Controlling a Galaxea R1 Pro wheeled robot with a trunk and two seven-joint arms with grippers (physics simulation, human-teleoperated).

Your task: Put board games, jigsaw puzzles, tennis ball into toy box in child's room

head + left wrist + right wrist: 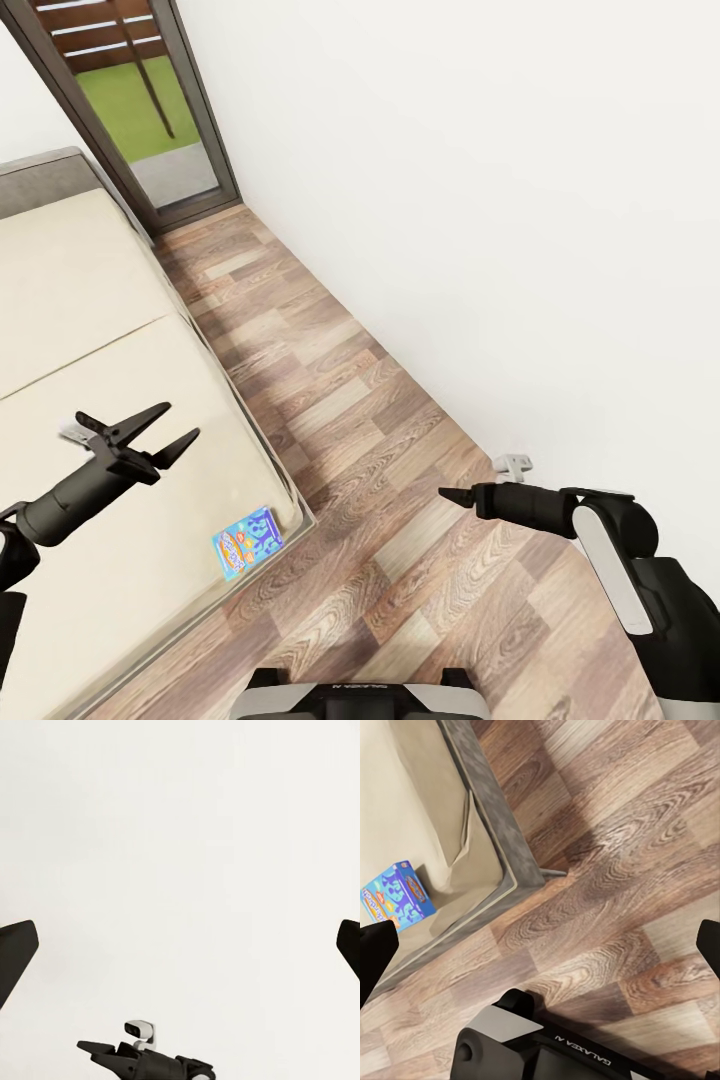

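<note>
- Left gripper [168, 428] at lower left of the head view, over the cream mattress: two black fingers [140, 417] spread apart, nothing between them.
- Same spread in the left wrist view: dark fingertips [15, 954] at the two side edges, pale blank wall between, the other arm's black fingers low in the middle.
- Right gripper [452, 494] at lower right of the head view, over the wood floor [360, 420]: seen side-on as one dark point, so no telling there whether parted or closed.
- In the right wrist view, black fingertips [373, 958] at opposite side edges, wide apart and holding nothing; robot base [547, 1046] at the bottom centre.
- One board game [247, 541], small and blue-white, flat on the bed [90, 330] near its lower right corner, just inside the grey frame; apart from both grippers.
- Same box [391, 895] at the left edge of the right wrist view, on the mattress beside the frame corner.
- Glass door [130, 110] at upper left, green lawn beyond; white wall [480, 200] across the right.
</note>
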